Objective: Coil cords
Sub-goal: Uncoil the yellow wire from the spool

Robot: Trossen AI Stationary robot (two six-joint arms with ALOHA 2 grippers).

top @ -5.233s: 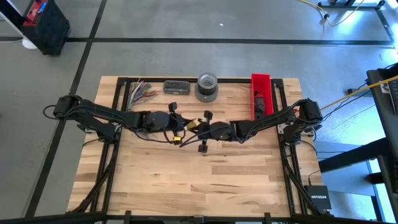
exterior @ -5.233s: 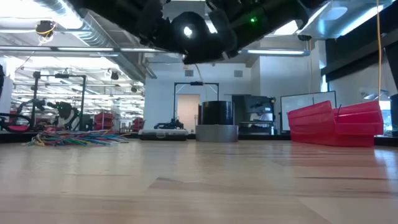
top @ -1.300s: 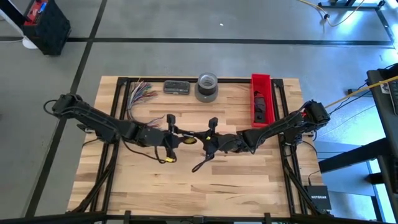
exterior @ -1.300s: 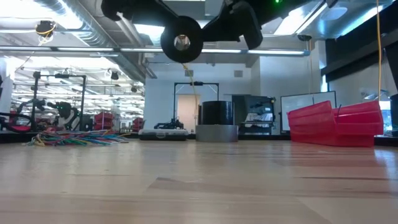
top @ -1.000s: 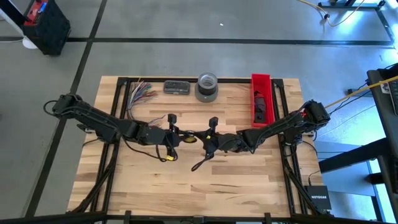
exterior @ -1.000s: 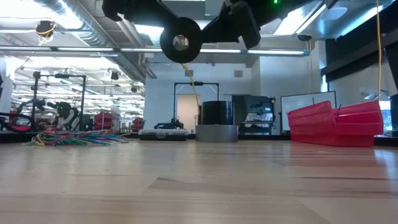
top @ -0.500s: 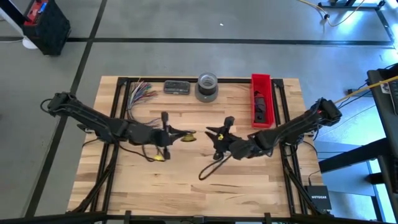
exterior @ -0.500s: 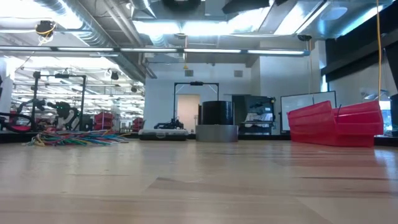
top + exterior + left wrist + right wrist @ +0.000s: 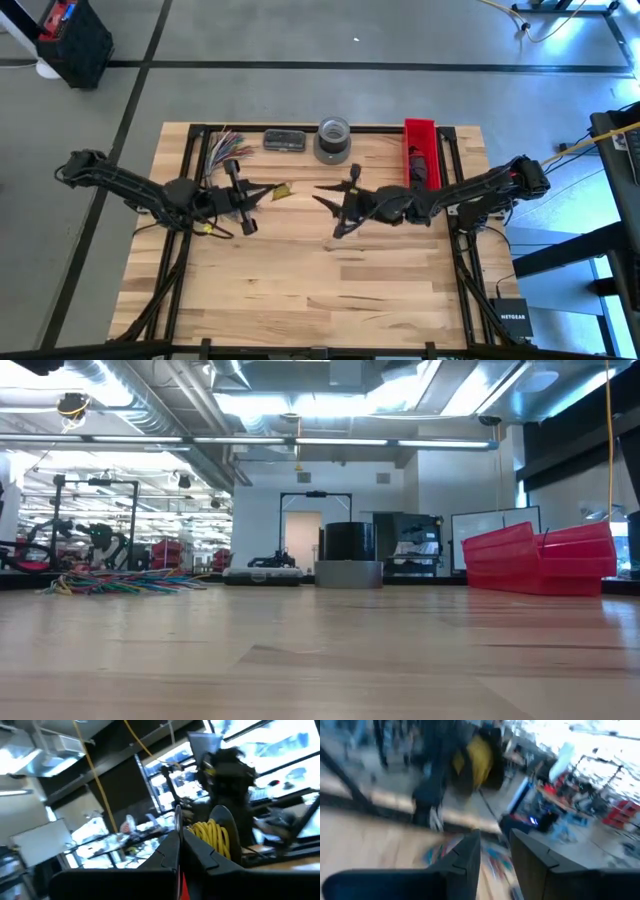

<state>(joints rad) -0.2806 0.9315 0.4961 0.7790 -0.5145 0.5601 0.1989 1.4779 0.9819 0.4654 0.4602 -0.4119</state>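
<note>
Wooden table (image 9: 320, 280) bears cords (image 9: 125, 584), tape roll (image 9: 333, 140), red bin (image 9: 421, 158).

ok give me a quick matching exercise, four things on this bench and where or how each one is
Things:
1. loose cords
2. grey tape roll
3. red bin
4. right gripper

Places or states:
a. back right of the table
b. back left corner
c. open, above the middle
d. back edge, middle

Pairs: 1-b, 2-d, 3-a, 4-c
</note>
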